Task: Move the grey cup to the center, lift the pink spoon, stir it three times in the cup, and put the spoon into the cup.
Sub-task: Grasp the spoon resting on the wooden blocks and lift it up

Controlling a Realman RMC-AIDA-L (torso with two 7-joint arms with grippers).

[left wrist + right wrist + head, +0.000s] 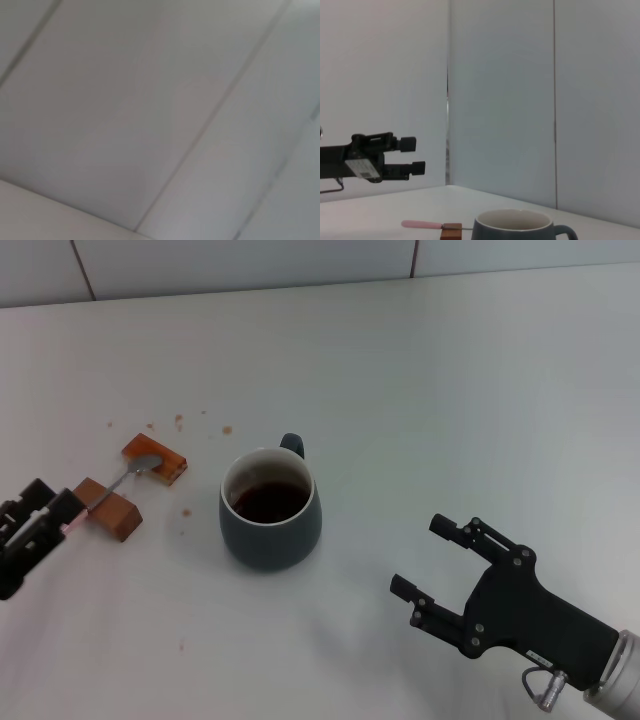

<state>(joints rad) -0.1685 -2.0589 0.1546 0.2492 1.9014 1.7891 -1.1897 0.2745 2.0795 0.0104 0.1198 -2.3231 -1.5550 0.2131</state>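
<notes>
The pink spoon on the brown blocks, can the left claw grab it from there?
Probably yes. The slim pink-handled metal spoon lies across two wooden blocks, and the open left claw hangs beside its handle with nothing between them.

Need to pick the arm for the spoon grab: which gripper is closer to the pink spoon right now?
Left. The left gripper hovers open just beside the pink spoon, at its handle end on the wooden blocks. The right gripper is open far across, beyond the grey cup.
</notes>
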